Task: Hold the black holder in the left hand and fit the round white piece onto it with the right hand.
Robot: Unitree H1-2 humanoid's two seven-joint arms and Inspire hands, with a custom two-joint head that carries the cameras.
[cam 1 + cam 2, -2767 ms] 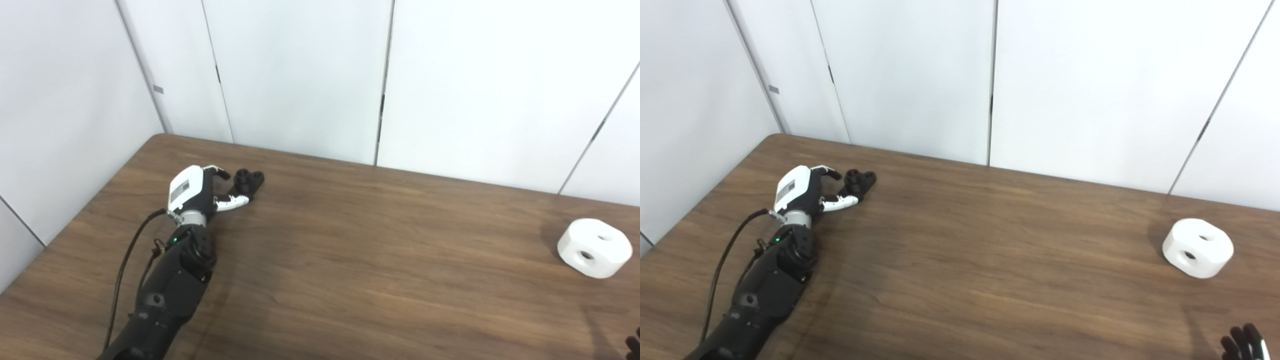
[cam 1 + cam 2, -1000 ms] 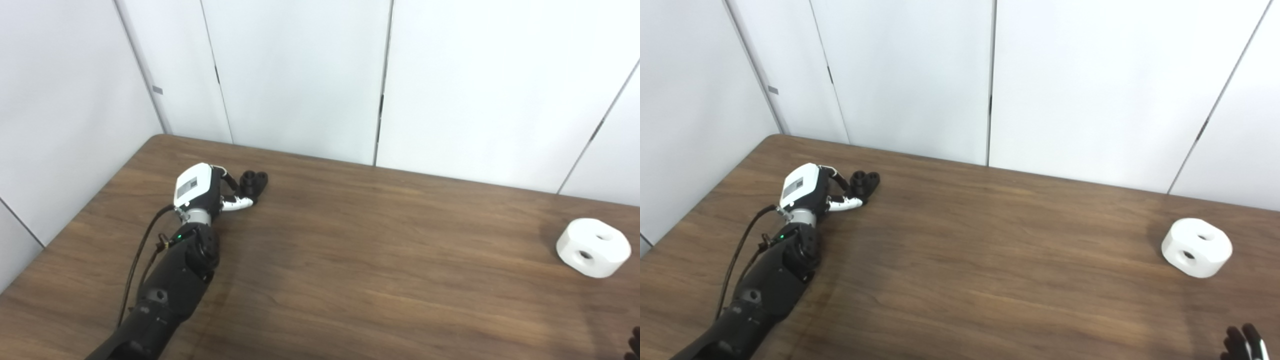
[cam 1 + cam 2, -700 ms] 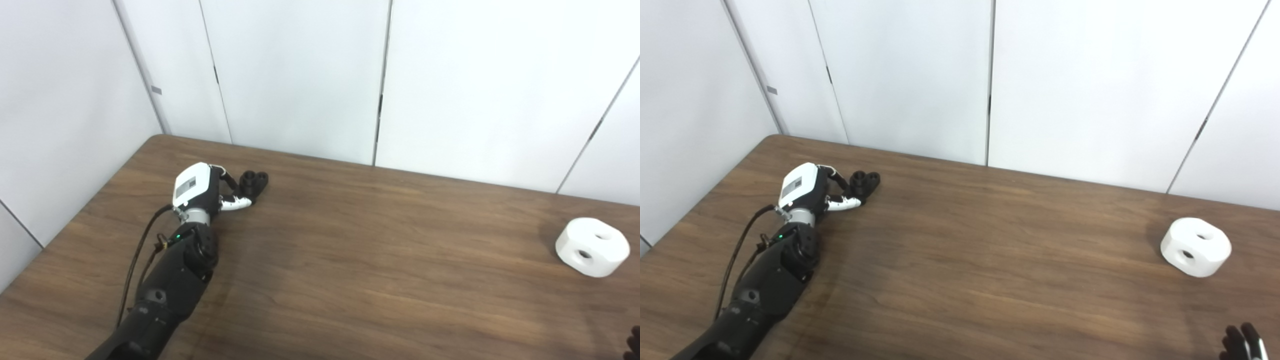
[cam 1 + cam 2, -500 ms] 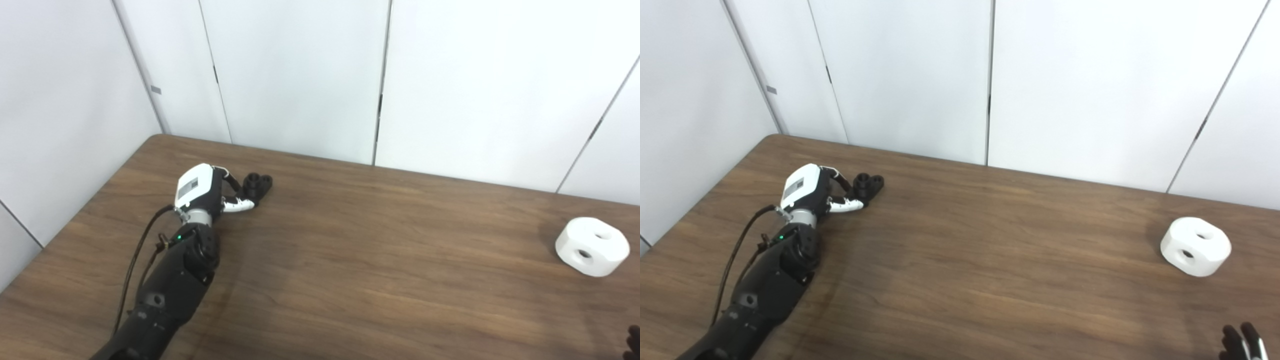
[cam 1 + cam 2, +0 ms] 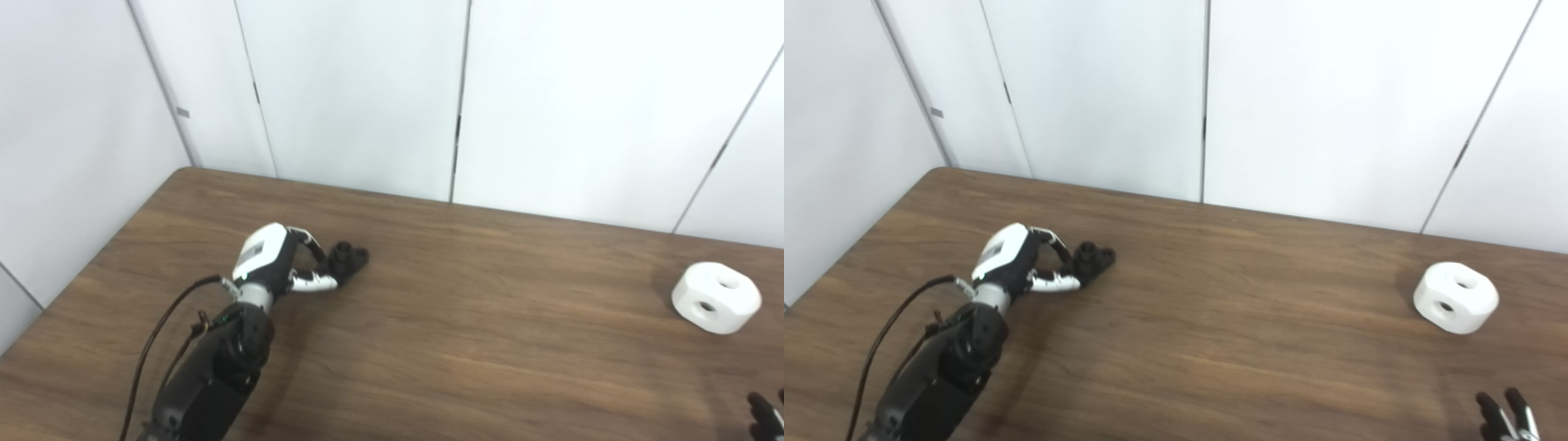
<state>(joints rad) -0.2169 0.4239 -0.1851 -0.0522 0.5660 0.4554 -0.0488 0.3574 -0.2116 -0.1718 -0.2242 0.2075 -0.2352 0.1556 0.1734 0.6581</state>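
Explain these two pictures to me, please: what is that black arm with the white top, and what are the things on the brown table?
Both pictures come from two cameras side by side on a humanoid robot's head, looking down at a wooden table, so they show one scene from slightly different spots.

The black arm entering from the lower left ends in the left robot hand, which has a white back, fingers and a thumb. Its fingers are closed around a small black holder, the part it is meant to grip.

At the far right of the table lies a round white piece with holes in it. Nothing touches it.

Of the right robot hand, only dark fingertips peek in at the bottom right corner, spread apart and holding nothing.
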